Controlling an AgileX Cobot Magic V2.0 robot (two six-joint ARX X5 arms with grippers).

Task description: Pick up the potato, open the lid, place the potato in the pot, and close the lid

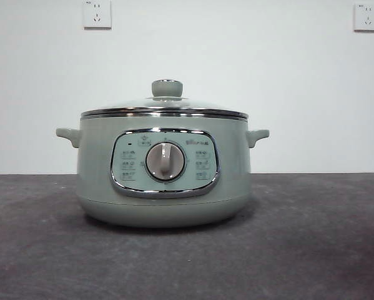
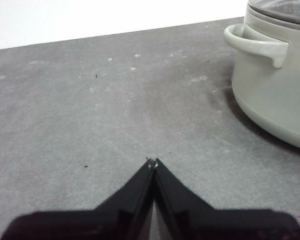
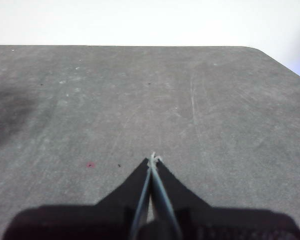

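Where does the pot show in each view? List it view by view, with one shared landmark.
Front view: the pot stands centre on the table, the lid on it.
Left wrist view: the pot sits at the upper right edge, partly cut off.
Right wrist view: not in it.
Shared landmark: the pot's side handle.

I see the sage-green pot point(image 1: 163, 187) upright mid-table, dial facing front, glass lid point(image 1: 165, 107) with green knob seated flat on its rim; no potato in view.
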